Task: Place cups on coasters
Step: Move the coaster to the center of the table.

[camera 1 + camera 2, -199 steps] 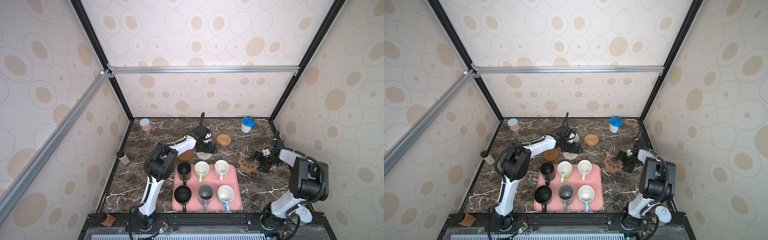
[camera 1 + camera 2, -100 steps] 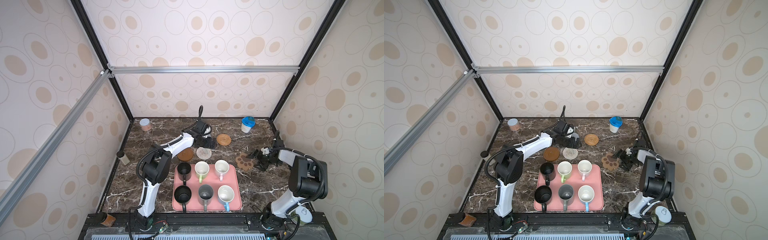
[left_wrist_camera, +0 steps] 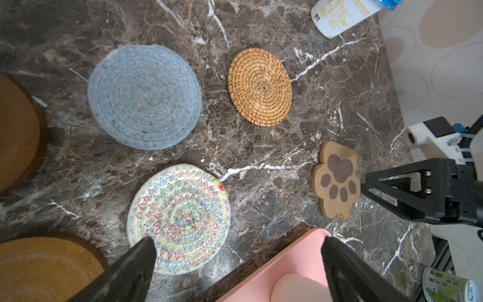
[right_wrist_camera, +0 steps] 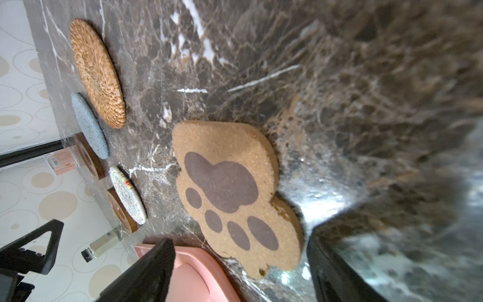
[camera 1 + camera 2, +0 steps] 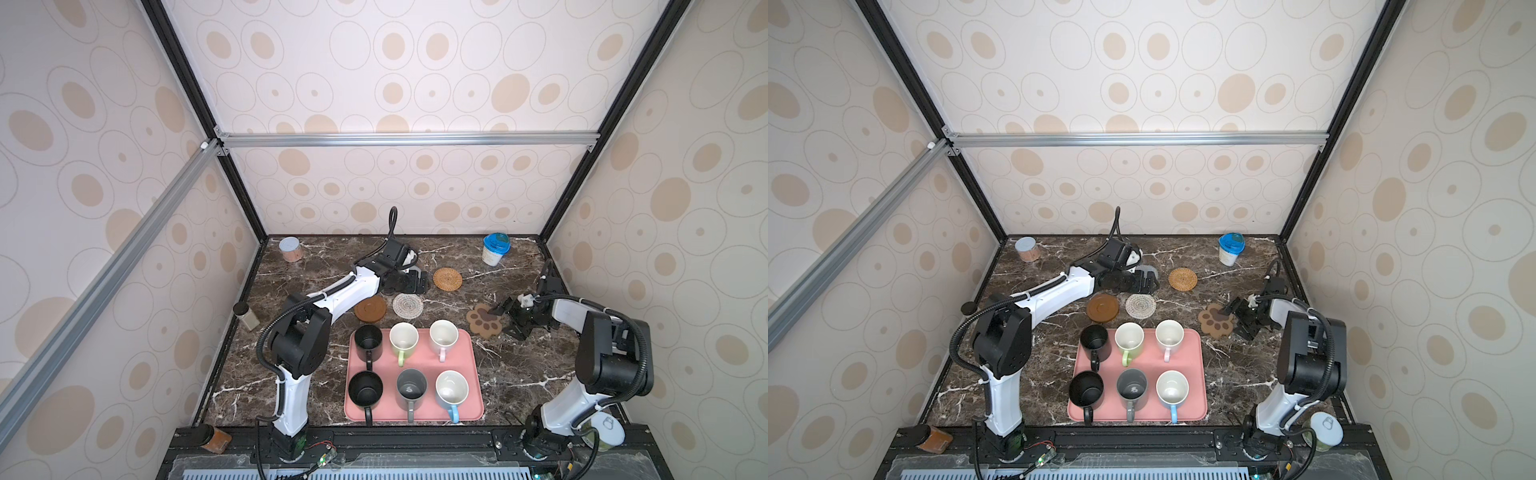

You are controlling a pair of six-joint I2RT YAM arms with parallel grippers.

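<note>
Change since a second ago: left gripper (image 3: 237, 240) drawn back toward the far side, uncovering the whitish woven coaster (image 5: 407, 305); paw-shaped coaster (image 5: 483, 322) and right gripper (image 5: 502, 321) shifted slightly left. Left gripper: fingers fully spread, holding nothing, poised at the blue-grey crochet coaster (image 3: 144, 96), which it largely hides in both top views. Right gripper: fingers wide apart, low over the marble tabletop (image 5: 519, 374), clasping nothing; the paw-shaped coaster lies flat just left of its tips, its edge reaching between them in the right wrist view. Other coasters, all beyond the far edge of the pink tray (image 5: 471, 365): brown disc (image 5: 370, 308) just left of the woven one, second brown disc (image 3: 18, 130) beside the crochet round, orange rattan coaster (image 5: 447, 279) farther right. Cups, all six upright on the tray, none on a coaster. Far row: far black mug (image 5: 368, 338), pale green mug (image 5: 403, 336), pale pink mug (image 5: 443, 333). Near row: near black mug (image 5: 365, 388), grey mug (image 5: 411, 386), light blue mug (image 5: 451, 388).
</note>
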